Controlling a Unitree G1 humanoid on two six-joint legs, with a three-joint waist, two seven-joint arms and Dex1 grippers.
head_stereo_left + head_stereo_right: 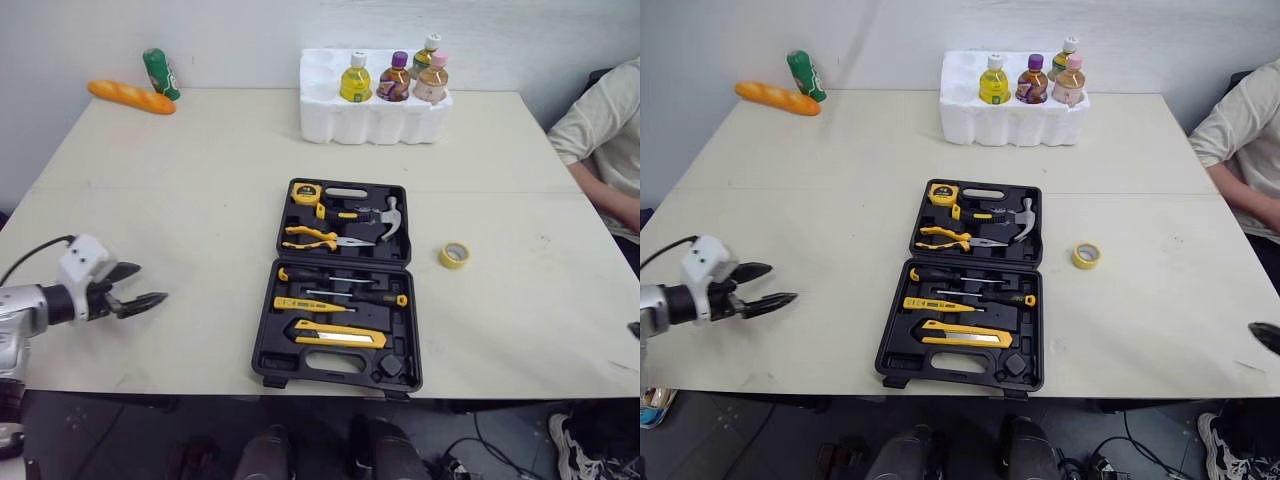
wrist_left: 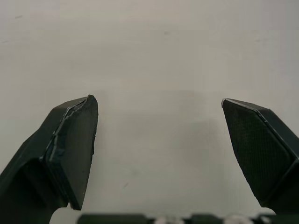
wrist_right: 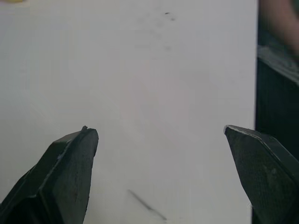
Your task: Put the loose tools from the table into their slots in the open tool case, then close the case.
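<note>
Head views: the open tool case (image 1: 340, 290) lies mid-tabletop (image 1: 180, 180), with pliers (image 1: 315, 237) and hammer (image 1: 385, 217) seated in its slots. A yellow tape roll (image 1: 454, 255) lies loose near its right side, apart from it. The left jaws hang spread over the tabletop's near-left part.

Left wrist view: jaws wide, with bare tabletop between them.

Right wrist view: jaws wide too, over bare tabletop by its edge.
</note>
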